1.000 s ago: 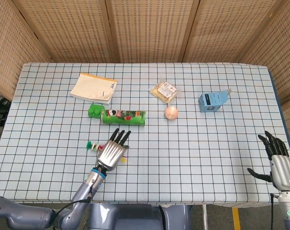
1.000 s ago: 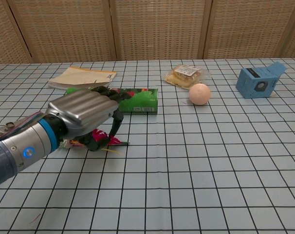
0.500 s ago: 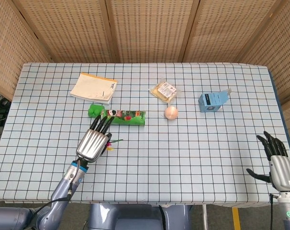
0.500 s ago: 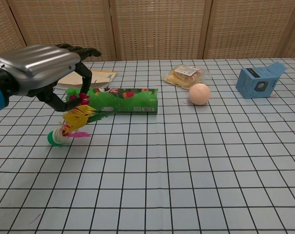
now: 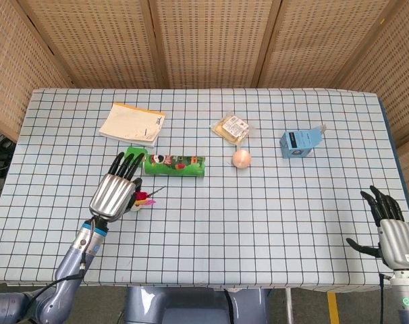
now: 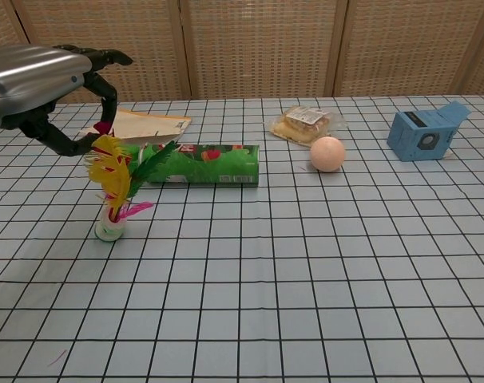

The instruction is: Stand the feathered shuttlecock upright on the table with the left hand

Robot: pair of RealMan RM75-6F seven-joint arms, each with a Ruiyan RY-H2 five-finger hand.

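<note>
right hand (image 5: 393,233) fingers spread, holding nothing, at table's (image 5: 292,202) near right edge, unseen from the chest | feathered shuttlecock (image 6: 114,191) upright, base on table | left hand (image 6: 46,76) pinches its feather tops; wrist cut off in chest view, shuttlecock partly hidden under it from the head | green box (image 6: 202,163) just behind | notebook (image 5: 131,123) farther back
</note>
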